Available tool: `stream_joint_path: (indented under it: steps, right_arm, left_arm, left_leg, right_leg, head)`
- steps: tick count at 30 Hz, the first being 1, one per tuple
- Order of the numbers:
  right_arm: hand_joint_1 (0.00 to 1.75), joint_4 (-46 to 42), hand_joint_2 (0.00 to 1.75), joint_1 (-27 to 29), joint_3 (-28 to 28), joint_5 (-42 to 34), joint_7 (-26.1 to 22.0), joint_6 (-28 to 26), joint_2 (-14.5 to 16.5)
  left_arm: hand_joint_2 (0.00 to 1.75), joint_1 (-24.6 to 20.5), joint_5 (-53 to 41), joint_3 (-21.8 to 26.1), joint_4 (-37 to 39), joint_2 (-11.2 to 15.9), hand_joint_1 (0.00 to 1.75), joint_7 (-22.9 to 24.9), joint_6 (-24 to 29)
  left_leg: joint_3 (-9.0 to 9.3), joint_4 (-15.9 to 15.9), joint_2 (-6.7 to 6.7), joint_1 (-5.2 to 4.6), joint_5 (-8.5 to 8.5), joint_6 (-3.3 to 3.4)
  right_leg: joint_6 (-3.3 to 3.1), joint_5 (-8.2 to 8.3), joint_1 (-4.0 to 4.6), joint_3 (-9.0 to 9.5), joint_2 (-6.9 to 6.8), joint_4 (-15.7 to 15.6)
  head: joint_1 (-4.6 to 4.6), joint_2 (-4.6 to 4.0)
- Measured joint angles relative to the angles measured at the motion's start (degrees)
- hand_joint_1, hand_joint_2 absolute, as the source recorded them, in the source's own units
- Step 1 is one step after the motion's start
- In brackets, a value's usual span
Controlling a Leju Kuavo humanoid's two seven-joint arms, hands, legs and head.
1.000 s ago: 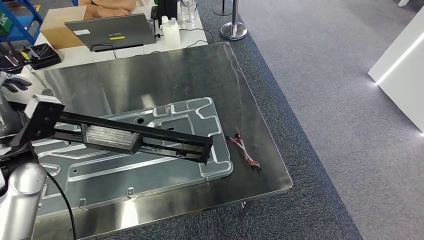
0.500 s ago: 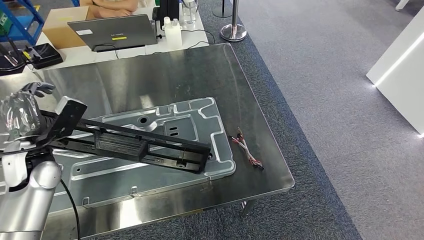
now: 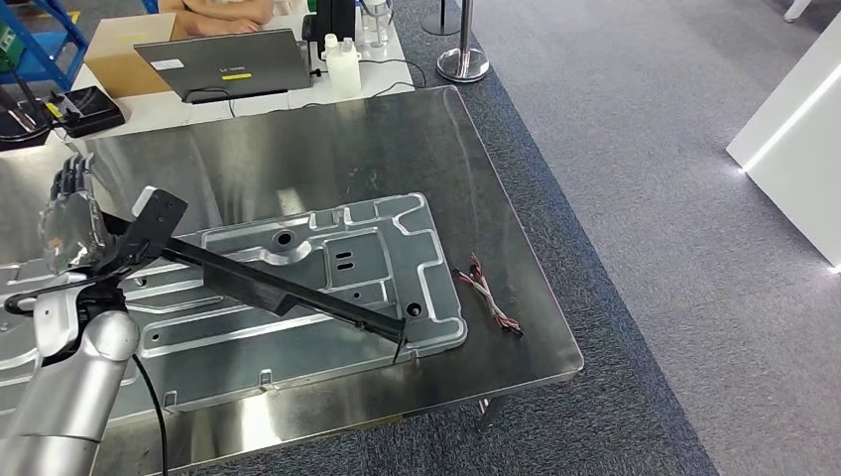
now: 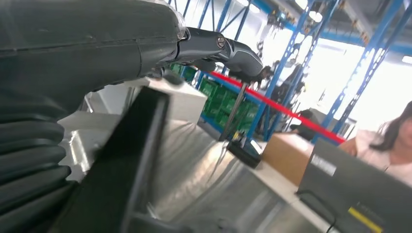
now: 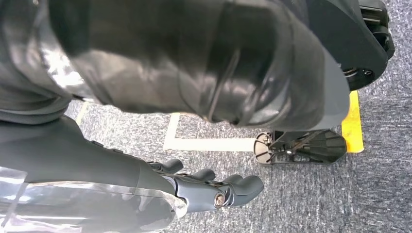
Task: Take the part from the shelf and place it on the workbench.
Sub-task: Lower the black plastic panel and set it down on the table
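Over the steel tabletop (image 3: 298, 149), the left robot hand (image 3: 71, 220) grips one end of the long black part (image 3: 278, 288), whose far tip reaches the metal plate (image 3: 397, 238); the right robot hand (image 5: 204, 189) hangs empty, fingers loosely apart.

Black part (image 3: 288, 290); shiny silver workbench (image 3: 417, 139); red-white wires (image 3: 486, 296); grey carpet (image 3: 645, 198).

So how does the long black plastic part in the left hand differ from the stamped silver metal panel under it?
The long black plastic part is a narrow matte bar; the stamped silver metal panel is broad and shiny. The part is tilted, gripped at one end by the left hand; the panel lies flat on the steel workbench. Both are elongated.
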Motion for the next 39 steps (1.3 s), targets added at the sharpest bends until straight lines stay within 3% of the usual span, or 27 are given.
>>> stream_joint_path:
  steps: [5,12,20,25,32,39]
  right_arm:
    - [0.00,0.00,0.00,0.00,-0.22,-0.02,-0.09,0.09,0.10]
    - [0.00,-0.02,0.00,0.00,-0.47,-0.19,0.18,0.45,0.15]
    - [0.00,-0.02,0.00,0.00,-0.57,-0.52,0.33,0.70,0.15]
    - [0.00,-0.02,0.00,-0.01,-0.73,-0.67,0.86,0.74,0.18]
    - [0.00,-0.02,0.00,-0.23,-1.04,-0.67,1.36,1.38,0.31]
    - [0.00,-0.02,0.00,-0.56,-1.06,-0.34,2.24,2.13,0.44]
  left_arm:
    - [0.00,-0.91,0.40,0.00,1.96,-0.32,0.00,0.78,-2.20]
    - [0.00,-3.73,0.24,-0.72,5.97,-0.83,0.00,4.25,-10.84]
    - [0.00,-6.19,0.52,-1.35,9.17,-1.46,0.00,4.31,-11.42]
    - [0.00,-7.51,-1.29,-2.13,10.05,-1.69,0.00,7.07,-12.90]
    - [0.00,-13.46,-5.34,-6.57,15.54,-2.46,0.00,11.86,-25.90]
    - [0.00,-19.15,-8.34,-11.80,20.43,-3.22,0.00,10.35,-35.45]
  left_leg:
    - [0.02,0.00,0.00,0.00,0.00,0.00]
    - [0.04,0.03,0.00,0.00,0.00,0.00]
    - [0.04,0.04,0.00,0.00,0.00,0.00]
    - [0.04,0.05,0.00,0.00,0.00,0.00]
    - [0.01,0.12,-0.01,0.00,0.01,0.00]
    - [0.00,0.13,-0.01,0.00,0.00,0.00]
  right_leg:
    - [0.00,0.00,0.00,0.00,0.00,0.00]
    - [0.02,0.01,0.00,0.00,0.00,0.00]
    - [0.04,0.02,0.00,0.00,0.00,0.00]
    - [0.04,0.03,0.00,0.00,0.00,0.00]
    - [0.08,0.05,0.00,-0.01,-0.01,0.00]
    - [0.10,0.07,-0.02,0.00,-0.01,0.00]
  head:
    - [0.00,0.00]
    - [0.00,0.00]
    - [0.00,0.00]
    - [0.00,0.00]
    - [0.00,0.00]
    - [0.00,0.00]
